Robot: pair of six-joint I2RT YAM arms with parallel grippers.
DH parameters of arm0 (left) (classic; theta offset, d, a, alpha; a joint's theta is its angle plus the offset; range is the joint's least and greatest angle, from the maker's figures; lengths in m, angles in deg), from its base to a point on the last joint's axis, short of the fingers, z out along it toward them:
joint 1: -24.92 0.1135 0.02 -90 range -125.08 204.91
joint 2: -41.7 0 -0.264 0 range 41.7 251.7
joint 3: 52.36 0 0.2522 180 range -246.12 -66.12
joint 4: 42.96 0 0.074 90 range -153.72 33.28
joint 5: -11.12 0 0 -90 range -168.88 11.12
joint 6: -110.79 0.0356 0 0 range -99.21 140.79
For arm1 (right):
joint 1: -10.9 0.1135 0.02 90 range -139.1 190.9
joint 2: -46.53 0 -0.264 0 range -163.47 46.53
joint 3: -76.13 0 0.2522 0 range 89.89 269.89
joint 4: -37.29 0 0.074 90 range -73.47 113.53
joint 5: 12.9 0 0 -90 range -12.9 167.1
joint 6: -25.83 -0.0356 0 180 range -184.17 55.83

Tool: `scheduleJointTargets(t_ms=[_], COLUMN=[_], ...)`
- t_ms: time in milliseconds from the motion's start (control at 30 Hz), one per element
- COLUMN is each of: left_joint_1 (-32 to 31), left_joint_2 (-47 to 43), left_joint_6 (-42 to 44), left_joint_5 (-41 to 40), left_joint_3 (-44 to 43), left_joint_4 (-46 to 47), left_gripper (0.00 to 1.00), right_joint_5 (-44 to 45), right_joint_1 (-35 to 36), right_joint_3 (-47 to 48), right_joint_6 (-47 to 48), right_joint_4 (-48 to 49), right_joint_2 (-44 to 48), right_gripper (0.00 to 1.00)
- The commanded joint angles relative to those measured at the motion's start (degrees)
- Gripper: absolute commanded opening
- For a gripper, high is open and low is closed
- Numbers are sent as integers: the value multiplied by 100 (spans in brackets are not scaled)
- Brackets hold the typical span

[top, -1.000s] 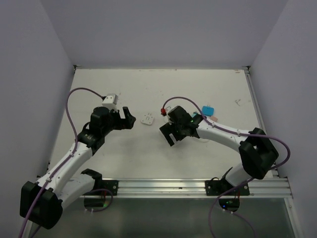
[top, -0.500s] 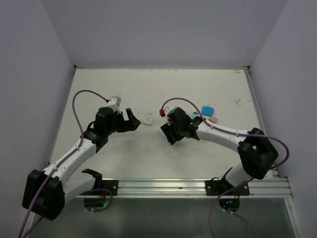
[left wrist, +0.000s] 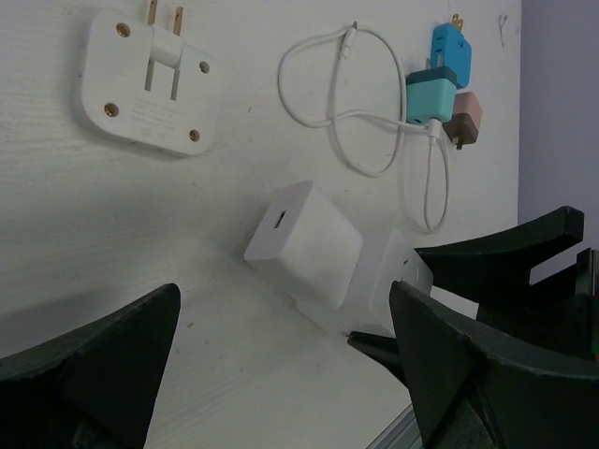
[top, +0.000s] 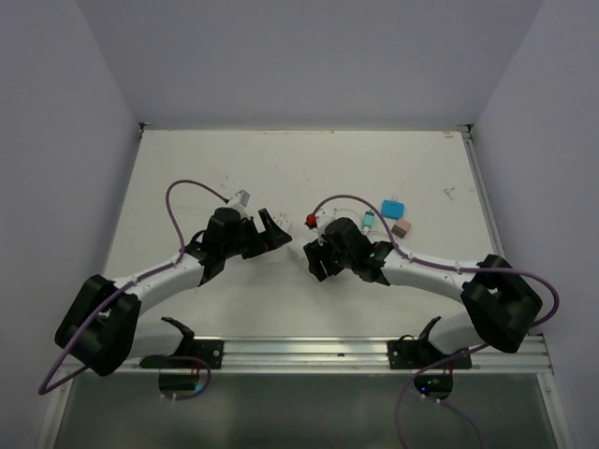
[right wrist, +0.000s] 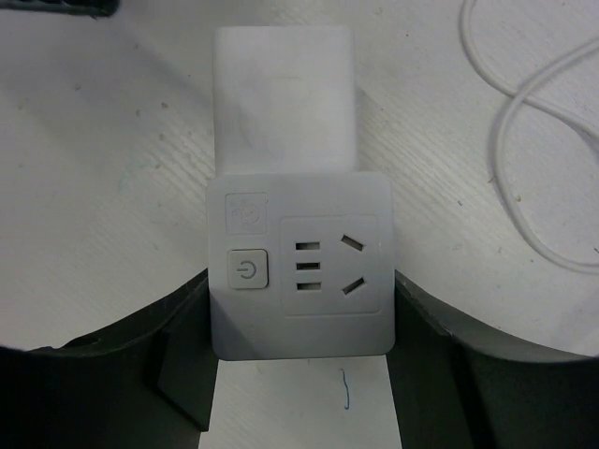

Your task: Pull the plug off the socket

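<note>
Snugly, right pincer (right wrist: 299,369) around socket (right wrist: 323,281).

A white table (top: 234,168), its top scuffed with faint marks and showing a fine wood grain in the close wrist views, fills a narrow alcove. Plain, pale lavender-grey walls close it in on three sides: the back wall (top: 309,56), the left wall (top: 56,140) and the right wall (top: 552,112), each rising straight from the table's edge. An aluminium rail (top: 309,354) runs along the near edge, with a dark glossy panel (top: 309,412) just below it. The light is soft and even, and shadows on the tabletop stay pale and blurred.
</note>
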Motion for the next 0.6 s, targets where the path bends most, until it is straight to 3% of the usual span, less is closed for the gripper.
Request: scheduleJointTargets(t_ms=[0, 567], left_joint_1=[-183, -534], left_joint_2=[263, 940], left_joint_6=[-696, -1312], left_joint_5=[-74, -285], left_joint_3=[57, 40], left_joint_4=[903, 1458], left_gripper=[96, 84], right_joint_5=[-132, -88], right_joint_1=[88, 141], right_joint_3=[-286, -769], right_joint_6=[-270, -692], right_joint_4=[955, 1703], right_joint_2=[219, 1019], right_gripper=[0, 0])
